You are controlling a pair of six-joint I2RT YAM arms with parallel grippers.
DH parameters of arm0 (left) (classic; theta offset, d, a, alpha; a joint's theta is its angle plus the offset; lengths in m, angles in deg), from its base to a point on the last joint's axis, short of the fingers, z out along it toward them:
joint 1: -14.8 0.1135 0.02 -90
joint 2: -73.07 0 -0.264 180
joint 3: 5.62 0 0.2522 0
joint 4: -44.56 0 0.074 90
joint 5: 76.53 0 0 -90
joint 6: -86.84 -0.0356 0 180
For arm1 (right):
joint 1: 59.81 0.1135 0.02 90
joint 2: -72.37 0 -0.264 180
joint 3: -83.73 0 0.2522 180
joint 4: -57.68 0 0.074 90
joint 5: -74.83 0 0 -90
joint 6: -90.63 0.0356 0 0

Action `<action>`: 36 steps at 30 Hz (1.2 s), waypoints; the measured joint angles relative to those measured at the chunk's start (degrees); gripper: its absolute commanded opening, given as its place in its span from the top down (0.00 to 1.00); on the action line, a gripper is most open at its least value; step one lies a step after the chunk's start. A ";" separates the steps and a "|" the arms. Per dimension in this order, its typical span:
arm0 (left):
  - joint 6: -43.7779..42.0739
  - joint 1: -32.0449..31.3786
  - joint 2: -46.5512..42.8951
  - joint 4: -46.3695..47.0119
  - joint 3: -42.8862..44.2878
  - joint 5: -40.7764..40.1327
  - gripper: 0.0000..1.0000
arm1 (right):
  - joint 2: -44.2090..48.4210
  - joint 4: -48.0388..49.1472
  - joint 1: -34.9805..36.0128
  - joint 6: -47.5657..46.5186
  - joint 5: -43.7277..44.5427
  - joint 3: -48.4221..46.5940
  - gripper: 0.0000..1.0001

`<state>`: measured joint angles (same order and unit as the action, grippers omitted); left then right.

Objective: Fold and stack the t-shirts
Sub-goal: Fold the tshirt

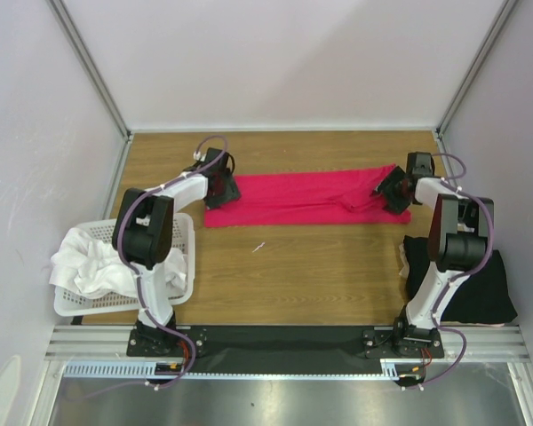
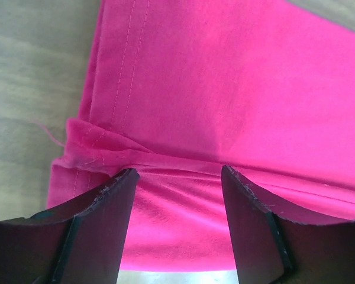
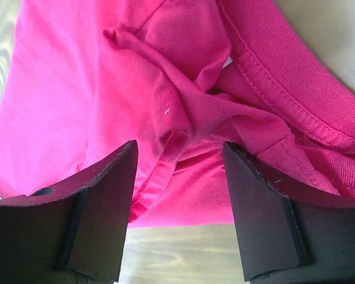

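Fabric like this is about as floppy as it gets, so don't expect the pink t-shirt [image 1: 302, 197] to hold any shape once it leaves the table [image 1: 320, 275]. Right now it lies as a long folded strip across the far middle of the tabletop, hem end on the left, collar end on the right. Left gripper [image 2: 178, 174] sits over the hem end with its jaws spread wide, straddling a little ridge of cloth next to the double-stitched hem [image 2: 115, 89], nothing pinched that I can see. Right gripper [image 3: 180, 151] is the same story at the other end: jaws apart, a bunched-up wrinkle between them just beside the ribbed collar [image 3: 284, 89], not clamped. My guess is it's light and thin, will sag in the middle if lifted by both ends, and the layers will slide over each other, so bite through all of them at the edge, not just the top one. The stitched hem and thick collar rib look like the firmest spots to pinch. White shirts [image 1: 89, 266] are heaped in the basket [image 1: 98, 227] on the left, black t-shirt [image 1: 480, 288] lies at the near right edge.
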<state>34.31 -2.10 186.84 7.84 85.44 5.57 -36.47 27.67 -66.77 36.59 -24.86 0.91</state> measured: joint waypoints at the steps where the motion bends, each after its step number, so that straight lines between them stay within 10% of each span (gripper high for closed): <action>1: -0.33 0.00 -0.61 -0.35 -0.70 0.00 0.33 | 0.98 -0.42 -0.17 0.00 -0.17 1.18 0.34; 18: -18.01 -9.75 -1.92 1.31 20.20 1.90 0.27 | 6.05 -7.96 -1.46 -5.77 1.29 -9.60 0.35; 36: -2.21 -23.04 5.18 12.72 20.76 11.06 0.29 | 2.40 -5.38 -1.40 -6.47 1.53 -2.97 0.61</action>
<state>32.10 -25.14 192.02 20.56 106.20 16.63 -34.07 22.29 -68.17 30.12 -23.33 -2.07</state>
